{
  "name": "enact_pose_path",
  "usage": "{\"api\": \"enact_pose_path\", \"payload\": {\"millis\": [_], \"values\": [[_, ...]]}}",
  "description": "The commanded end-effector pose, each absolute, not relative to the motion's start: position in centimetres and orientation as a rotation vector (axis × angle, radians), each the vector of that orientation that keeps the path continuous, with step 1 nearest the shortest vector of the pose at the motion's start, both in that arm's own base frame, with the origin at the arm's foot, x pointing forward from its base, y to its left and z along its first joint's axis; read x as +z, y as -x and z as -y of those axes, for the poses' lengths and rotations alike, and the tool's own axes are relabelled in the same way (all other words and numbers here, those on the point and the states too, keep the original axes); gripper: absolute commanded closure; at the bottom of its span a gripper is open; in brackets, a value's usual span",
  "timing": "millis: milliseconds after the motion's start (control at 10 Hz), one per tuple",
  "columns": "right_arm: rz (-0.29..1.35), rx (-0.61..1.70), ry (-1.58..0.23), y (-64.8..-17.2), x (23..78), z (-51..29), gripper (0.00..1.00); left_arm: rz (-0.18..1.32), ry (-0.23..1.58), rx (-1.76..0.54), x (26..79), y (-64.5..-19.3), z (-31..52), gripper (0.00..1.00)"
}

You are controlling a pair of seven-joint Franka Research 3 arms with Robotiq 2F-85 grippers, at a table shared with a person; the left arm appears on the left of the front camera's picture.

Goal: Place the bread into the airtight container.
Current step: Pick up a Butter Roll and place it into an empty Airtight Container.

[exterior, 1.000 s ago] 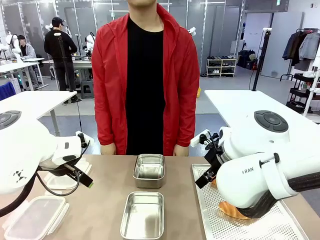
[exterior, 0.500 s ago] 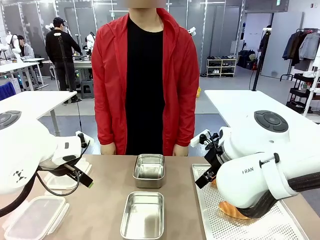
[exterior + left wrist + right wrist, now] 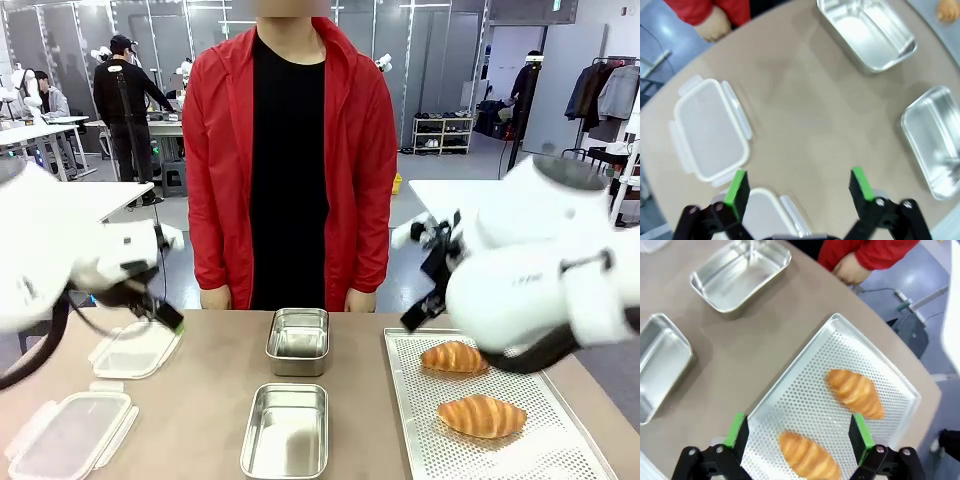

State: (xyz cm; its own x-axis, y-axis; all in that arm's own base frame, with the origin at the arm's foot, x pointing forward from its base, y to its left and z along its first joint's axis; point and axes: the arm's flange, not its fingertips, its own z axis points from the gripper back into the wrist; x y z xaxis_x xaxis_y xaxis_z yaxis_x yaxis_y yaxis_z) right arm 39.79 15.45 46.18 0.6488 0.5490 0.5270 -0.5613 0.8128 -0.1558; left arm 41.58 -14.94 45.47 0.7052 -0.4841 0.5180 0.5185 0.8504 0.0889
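The nearer bread (image 3: 809, 457) is lying straight beneath the right claw (image 3: 798, 430), showing between its two green pads, while the farther bread (image 3: 855, 392) is resting just beyond the claw's right-hand pad. Neither is touching the claw, and the two are sitting apart from each other on the perforated tray (image 3: 805, 380). The right claw is hanging above them with its jaws spread wide, gripping nothing. Past the tray's edge, out from the claw's left-hand pad, two pans are standing on the bench (image 3: 755, 340): one steel pan (image 3: 740, 275) far ahead and the other steel pan (image 3: 660, 365) closer in (the same two are showing out from the left claw's right-hand pad in its own view). A person's hand (image 3: 852, 270) is resting at the bench's far edge, ahead of the right claw. The left claw (image 3: 798, 186) is likewise hovering with its jaws wide apart, holding nothing. One lid of clear plastic is lying under it, close by its left-hand pad, and a second lid is lying just ahead of that pad, near the first. The person in a red jacket (image 3: 290, 160) is standing at the bench's far side, facing both claws.
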Motion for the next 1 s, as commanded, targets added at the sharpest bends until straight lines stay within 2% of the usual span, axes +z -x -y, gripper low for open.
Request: {"api": "enact_pose_path", "payload": {"millis": [0,200,300,500,600,900], "values": [[0.592,0.622,-0.071,-38.6,52.9,-13.4,0.00,0.548,0.123,-0.542,53.6,-42.0,13.2,0.00],[0.623,0.632,-0.093,-35.1,59.4,-9.9,0.00,0.536,0.179,-0.536,61.9,-40.4,10.2,0.00],[0.641,0.611,-0.037,-32.8,62.1,-7.7,0.00,0.514,0.163,-0.526,65.6,-38.9,8.5,0.00],[0.636,0.625,-0.092,-28.0,66.7,-4.0,0.00,0.543,0.264,-0.568,71.6,-35.9,4.9,0.00],[0.630,0.619,-0.104,-25.0,69.3,-2.2,0.00,0.538,0.252,-0.586,74.5,-34.1,3.0,0.00],[0.655,0.575,-0.121,-20.9,72.0,2.0,0.00,0.598,0.312,-0.628,78.5,-29.4,-1.2,0.00]]}}
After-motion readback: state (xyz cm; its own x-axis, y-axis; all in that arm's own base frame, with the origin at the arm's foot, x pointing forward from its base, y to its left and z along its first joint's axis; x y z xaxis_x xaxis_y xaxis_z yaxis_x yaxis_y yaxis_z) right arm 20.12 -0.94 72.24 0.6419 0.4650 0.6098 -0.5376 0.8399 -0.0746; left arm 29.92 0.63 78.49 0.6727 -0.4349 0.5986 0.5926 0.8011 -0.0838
